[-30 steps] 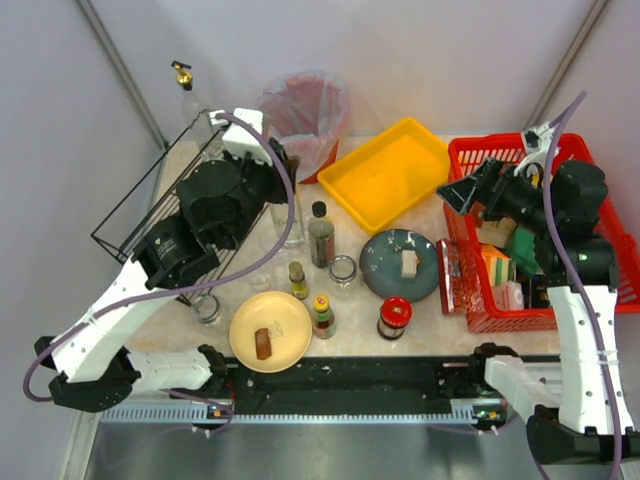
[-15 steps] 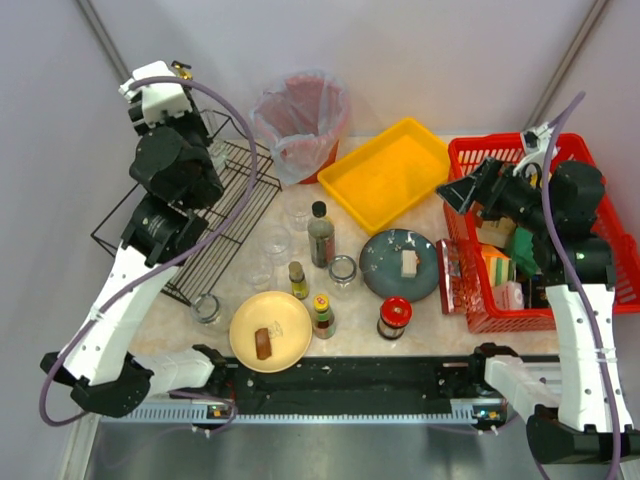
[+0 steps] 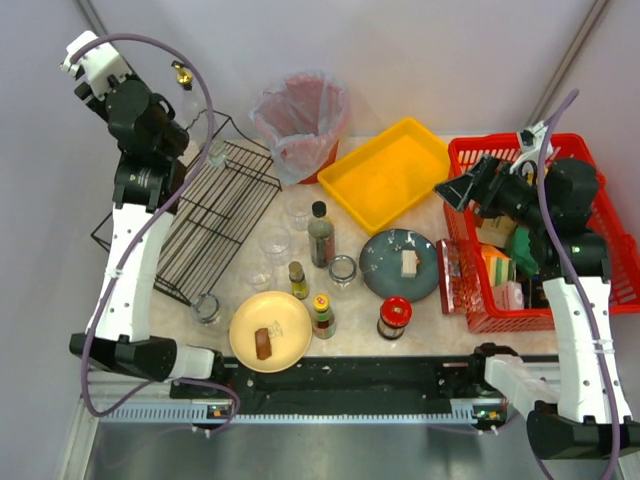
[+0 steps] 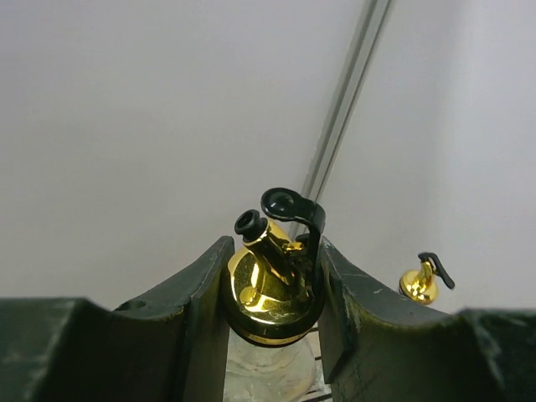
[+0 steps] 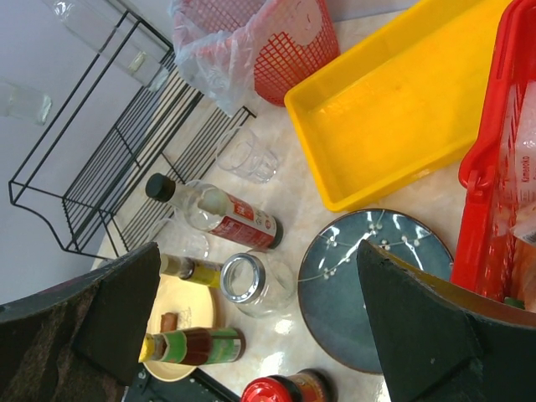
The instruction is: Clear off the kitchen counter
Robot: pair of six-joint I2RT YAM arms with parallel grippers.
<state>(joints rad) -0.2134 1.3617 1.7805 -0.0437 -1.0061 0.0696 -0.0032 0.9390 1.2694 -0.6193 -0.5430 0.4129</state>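
The kitchen counter [image 3: 430, 322] is pale marble and also shows in the right wrist view [image 5: 310, 180]. On it stand a blue plate [image 3: 385, 268], a cream plate [image 3: 285, 322], a red-lidded jar [image 3: 395, 316], sauce bottles [image 3: 321, 235] and a glass jar [image 3: 342, 270]. My left gripper [image 4: 275, 248] is raised at the far left corner, jaws closed on the gold pourer cap [image 4: 268, 293] of a glass bottle. A second gold pourer [image 4: 416, 283] shows to its right. My right gripper [image 5: 258, 247] is wide open and empty, high beside the red basket [image 3: 480, 150].
A black wire rack [image 3: 220, 200] stands at the left. A red bin with a plastic liner [image 3: 305, 120] and a yellow tray [image 3: 390, 175] are at the back. Drinking glasses [image 3: 275, 243] sit by the rack. The red basket holds several packets.
My left arm has risen from over the wire rack and swung to the far left corner. The right arm has barely moved.
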